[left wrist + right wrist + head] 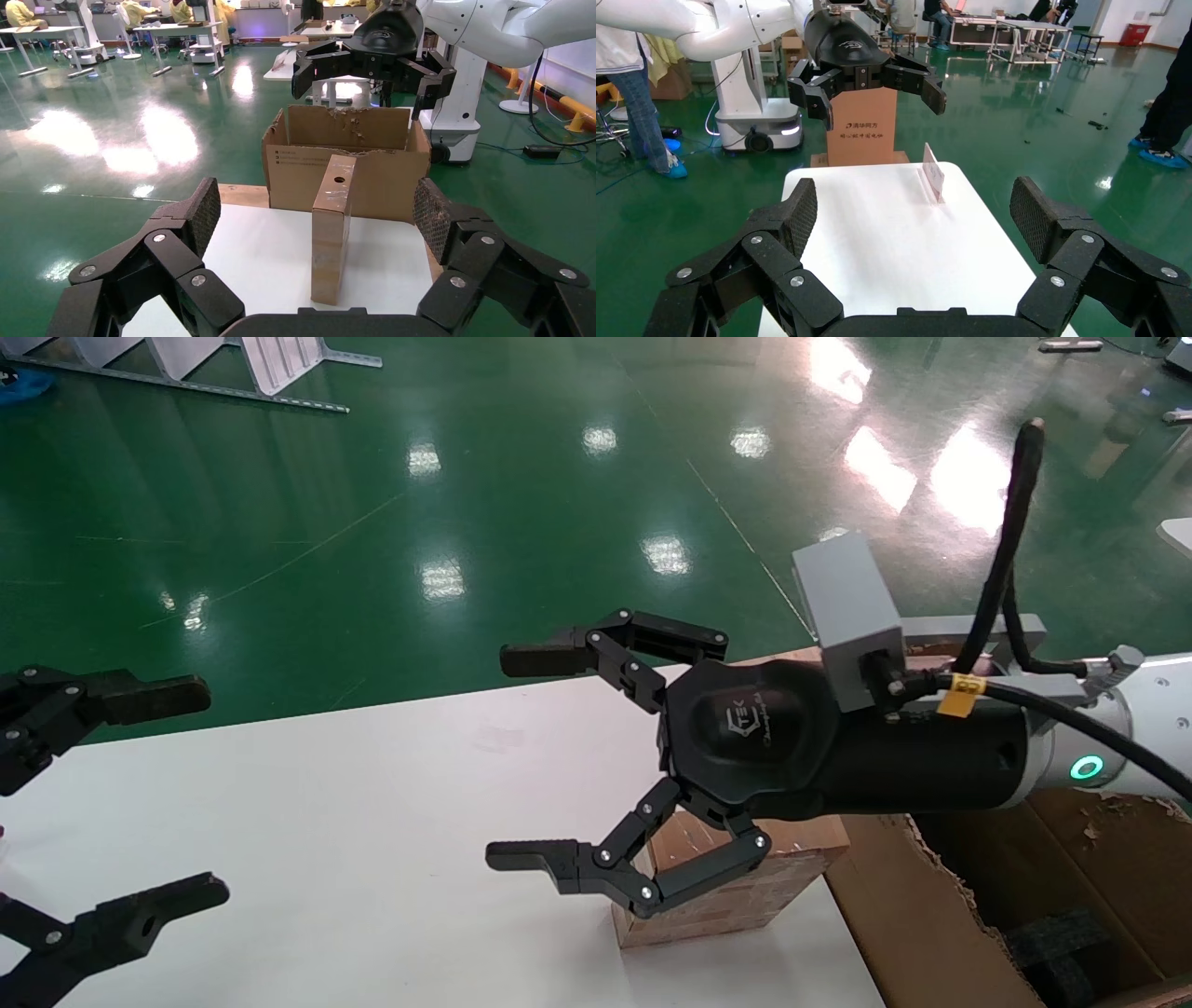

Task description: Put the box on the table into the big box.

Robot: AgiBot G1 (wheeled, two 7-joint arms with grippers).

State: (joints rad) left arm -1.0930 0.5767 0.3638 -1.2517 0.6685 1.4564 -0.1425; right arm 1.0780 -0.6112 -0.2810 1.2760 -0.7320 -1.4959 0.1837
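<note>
1. The left gripper (200, 794) is held above the table's (372, 822) left end, fingers spread and empty.
2. The right gripper (517, 756) is poised over the box (745, 887), fingers released.
3. The box is seen standing on the table beside the big box (931, 933).

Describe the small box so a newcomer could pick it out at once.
On the white table, near the edge beside the big box, the box stands upright under the open right gripper. Unlike the ragged carton, it is slim, with a round black hole near its top.
</note>
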